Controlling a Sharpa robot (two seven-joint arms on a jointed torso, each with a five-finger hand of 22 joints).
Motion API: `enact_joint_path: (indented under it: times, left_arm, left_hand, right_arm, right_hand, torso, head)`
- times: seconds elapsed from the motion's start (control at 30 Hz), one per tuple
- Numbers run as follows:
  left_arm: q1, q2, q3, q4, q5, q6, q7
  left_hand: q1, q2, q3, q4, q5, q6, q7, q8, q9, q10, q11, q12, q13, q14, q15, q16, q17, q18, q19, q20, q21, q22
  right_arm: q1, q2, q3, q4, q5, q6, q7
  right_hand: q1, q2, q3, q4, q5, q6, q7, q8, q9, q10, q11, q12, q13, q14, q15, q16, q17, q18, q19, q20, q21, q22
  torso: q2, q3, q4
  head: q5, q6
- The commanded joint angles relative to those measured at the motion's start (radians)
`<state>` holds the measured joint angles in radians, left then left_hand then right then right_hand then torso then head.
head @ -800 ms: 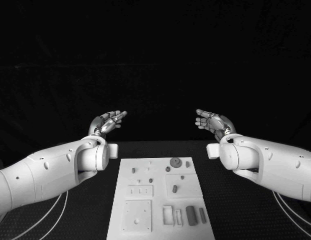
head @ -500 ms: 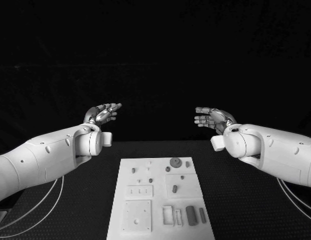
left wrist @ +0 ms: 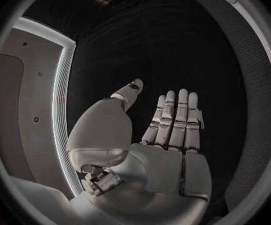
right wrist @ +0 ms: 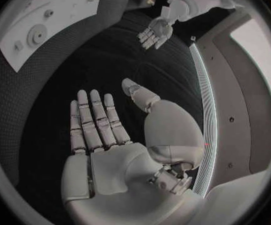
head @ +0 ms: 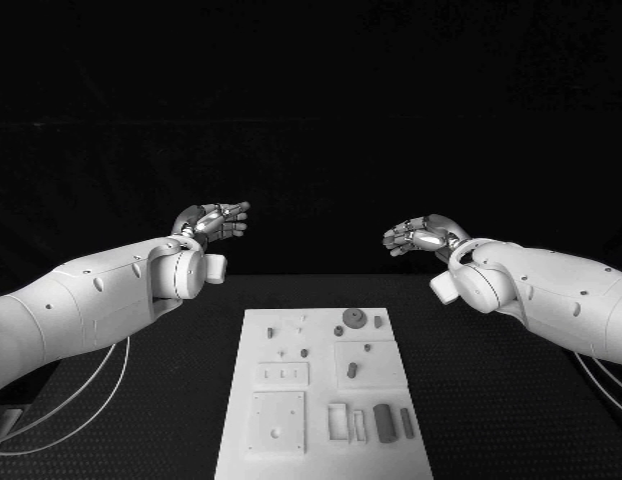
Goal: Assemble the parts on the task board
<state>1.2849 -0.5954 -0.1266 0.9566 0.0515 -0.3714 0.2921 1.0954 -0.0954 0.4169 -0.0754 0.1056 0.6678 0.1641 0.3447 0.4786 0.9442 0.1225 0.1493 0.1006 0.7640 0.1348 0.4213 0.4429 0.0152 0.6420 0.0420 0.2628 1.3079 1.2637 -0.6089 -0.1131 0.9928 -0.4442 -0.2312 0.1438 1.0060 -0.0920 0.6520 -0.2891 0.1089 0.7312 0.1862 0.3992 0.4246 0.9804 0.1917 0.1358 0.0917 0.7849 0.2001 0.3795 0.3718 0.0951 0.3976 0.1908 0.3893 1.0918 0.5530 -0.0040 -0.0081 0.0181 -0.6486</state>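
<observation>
You see: left hand [head: 210, 222] and right hand [head: 421, 237] raised beyond task board [head: 326, 395], fingers side by side, empty. Parts [head: 354, 320] on board, shapes hard to discern. Black desk [head: 499, 400]; dark room.

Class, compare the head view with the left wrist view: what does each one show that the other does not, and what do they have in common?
Head view alone: most of the white task board on the black table, with small parts such as a round part near its far end, plus the right hand raised beyond the board, holding nothing.

Left wrist view alone: a close look at the left hand's palm side, its fingers straight and side by side.

Both: the left hand, lifted off the table and holding nothing.
</observation>
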Motion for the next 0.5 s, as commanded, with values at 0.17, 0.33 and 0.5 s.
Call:
enact_joint_path:
  times: [0.17, 0.33, 0.5]
  left_arm:
    - [0.002, -0.023, 0.001, 0.05, -0.031, 0.059, 0.01]
    - [0.001, -0.044, 0.001, 0.109, -0.03, 0.065, 0.016]
    - [0.001, -0.075, 0.001, 0.182, -0.029, 0.067, 0.013]
  left_hand:
    - [0.072, 0.039, 0.041, -0.081, 0.013, 0.124, 0.011, 0.043, 0.001, 0.241, -0.031, 0.098, 0.039, 0.234, -0.064, 0.135, 0.079, 0.041, 0.182, -0.067, 0.151, 0.028]
    - [0.066, 0.039, 0.067, -0.117, 0.008, 0.144, 0.007, 0.038, -0.009, 0.26, -0.036, 0.09, 0.04, 0.23, -0.067, 0.14, 0.096, 0.032, 0.167, -0.075, 0.185, 0.026]
    - [0.05, 0.032, 0.073, -0.13, 0.005, 0.141, 0.002, 0.03, -0.015, 0.249, -0.033, 0.073, 0.035, 0.228, -0.068, 0.139, 0.103, 0.03, 0.161, -0.075, 0.2, 0.025]
  right_arm:
    - [-0.003, 0.008, 0.0, -0.007, -0.388, 0.026, 0.005]
    - [-0.003, 0.009, 0.001, 0.005, -0.713, 0.039, -0.057]
    - [-0.003, 0.018, 0.001, 0.029, -0.885, 0.039, -0.094]
  right_hand:
    - [0.07, -0.005, 0.035, -0.001, 0.007, 0.075, -0.014, 0.005, 0.012, 0.11, -0.04, 0.018, 0.02, 0.102, -0.045, 0.038, 0.041, 0.054, 0.104, 0.002, 0.01, -0.02]
    - [0.079, -0.016, 0.046, -0.002, 0.017, 0.107, -0.02, -0.002, 0.015, 0.161, -0.06, 0.016, 0.035, 0.167, -0.076, 0.062, 0.081, 0.088, 0.178, 0.006, 0.02, -0.034]
    - [0.079, -0.039, 0.045, -0.002, -0.001, 0.133, -0.027, -0.007, 0.019, 0.19, -0.071, 0.009, 0.045, 0.24, -0.115, 0.091, 0.125, 0.123, 0.259, 0.008, 0.044, -0.039]
  torso:
    - [0.005, 0.0007, 0.002]
    - [0.018, -0.0002, 0.0084]
    - [0.039, 0.0, 0.0193]
  head:
    - [0.003, -0.009]
    - [0.002, -0.023]
    - [-0.006, -0.03]
